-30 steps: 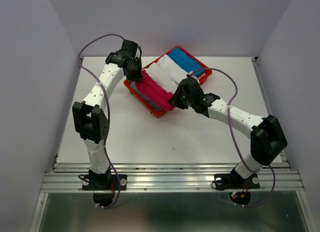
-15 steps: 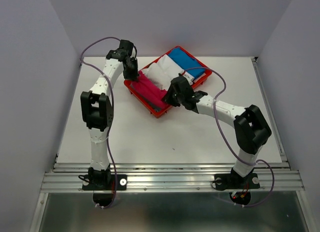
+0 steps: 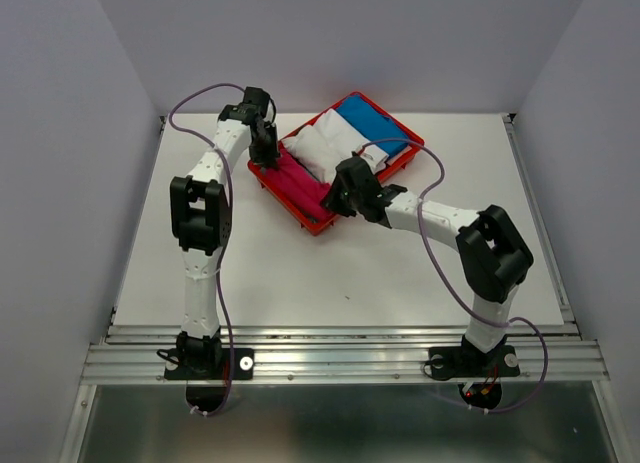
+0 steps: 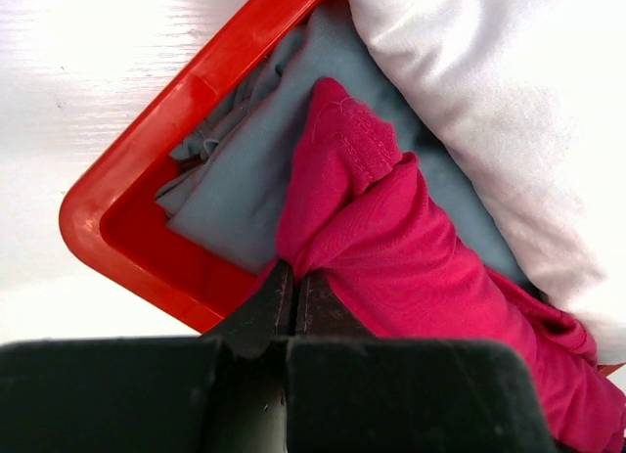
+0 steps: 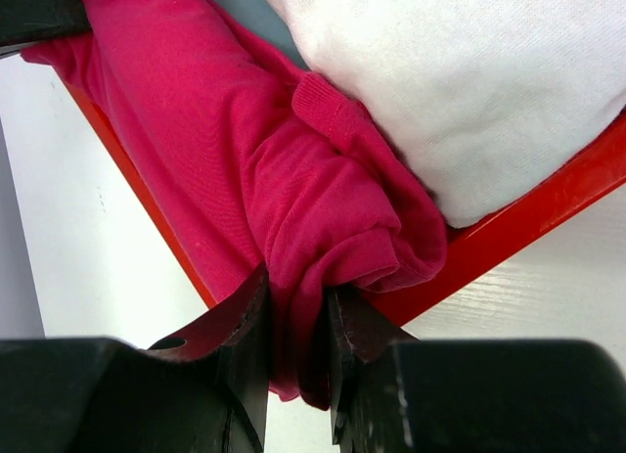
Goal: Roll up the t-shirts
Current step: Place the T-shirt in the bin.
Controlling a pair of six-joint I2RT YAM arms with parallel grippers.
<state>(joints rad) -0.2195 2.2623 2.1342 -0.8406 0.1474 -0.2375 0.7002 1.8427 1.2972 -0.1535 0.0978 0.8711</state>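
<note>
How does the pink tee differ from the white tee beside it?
The pink tee is pinched at its ends by the left gripper and right gripper; the white tee is held by neither. Pink looks bunched and creased, white smooth. Both lie in the red tray.

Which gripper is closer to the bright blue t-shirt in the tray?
Right. The right gripper pinches the pink t-shirt at the near corner of the tray; the left gripper pinches it at the left corner, farther from the blue t-shirt.
</note>
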